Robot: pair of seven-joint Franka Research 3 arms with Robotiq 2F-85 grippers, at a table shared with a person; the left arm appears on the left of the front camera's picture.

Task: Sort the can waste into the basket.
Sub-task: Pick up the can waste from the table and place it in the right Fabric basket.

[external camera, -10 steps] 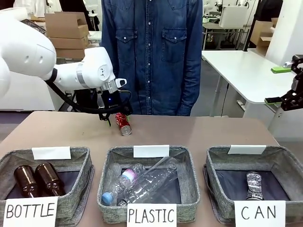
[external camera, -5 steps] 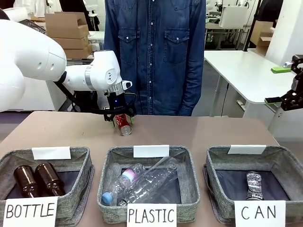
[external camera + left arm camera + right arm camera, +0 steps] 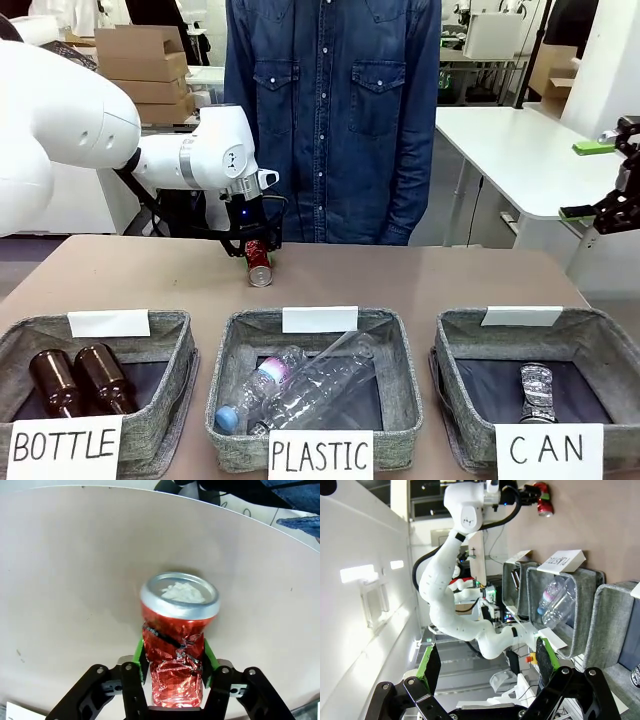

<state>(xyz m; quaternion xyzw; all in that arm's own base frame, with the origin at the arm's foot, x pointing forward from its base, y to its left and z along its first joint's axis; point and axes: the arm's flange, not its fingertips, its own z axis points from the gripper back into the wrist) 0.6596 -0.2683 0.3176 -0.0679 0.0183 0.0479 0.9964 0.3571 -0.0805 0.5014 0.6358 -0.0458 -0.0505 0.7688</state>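
Observation:
A crushed red can (image 3: 260, 266) is at the far side of the table, in front of the person. My left gripper (image 3: 254, 249) is shut on it from above. In the left wrist view the green pads (image 3: 141, 655) press both sides of the red can's (image 3: 176, 645) crumpled body, with its silver end pointing up toward the camera just over the table. A silvery-grey can (image 3: 537, 391) lies inside the grey CAN basket (image 3: 470, 435) at the front right. My right gripper (image 3: 588, 180) hangs open and empty beyond the table's right edge; its fingers (image 3: 431, 666) stand wide apart.
The BOTTLE basket (image 3: 165, 400) at the front left holds two brown bottles. The PLASTIC basket (image 3: 402, 390) in the middle holds clear bottles. The person (image 3: 330, 120) stands close behind the table's far edge. A bare strip of table runs between the red can and the baskets.
My left gripper moved right over the red can, came down and shut on it. The can has turned from slanted to more upright. The right arm has not moved.

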